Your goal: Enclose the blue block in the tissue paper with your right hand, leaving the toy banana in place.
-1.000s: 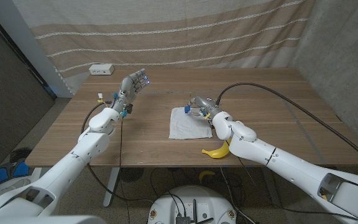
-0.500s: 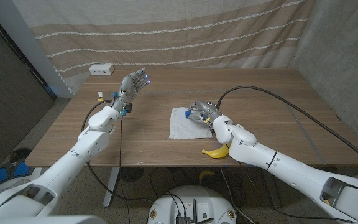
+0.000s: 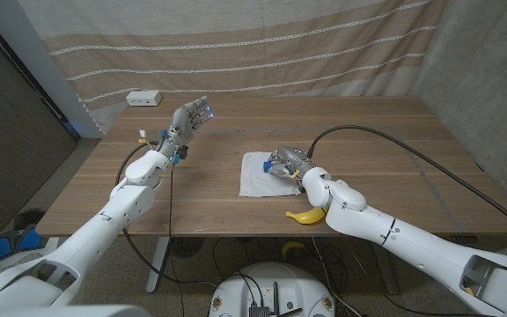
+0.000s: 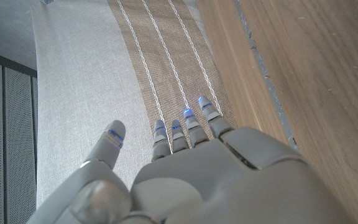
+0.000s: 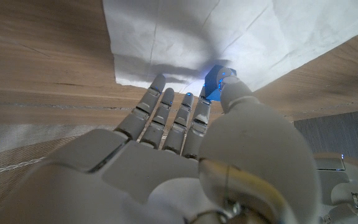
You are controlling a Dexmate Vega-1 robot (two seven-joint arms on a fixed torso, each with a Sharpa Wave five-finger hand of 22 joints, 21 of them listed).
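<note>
The blue block (image 5: 215, 81) shows only as a small corner past the right hand (image 5: 185, 155) — thumb and fingers cover the rest, and whether it is truly pinched cannot be told. The toy banana (image 3: 303, 216) is half hidden under the right forearm. The tissue paper (image 5: 191, 37) is partly hidden by the right hand — its full outline stays unseen.

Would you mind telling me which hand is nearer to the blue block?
Right. The right hand pinches the blue block over the tissue paper; the left hand is raised far off across the table.
</note>
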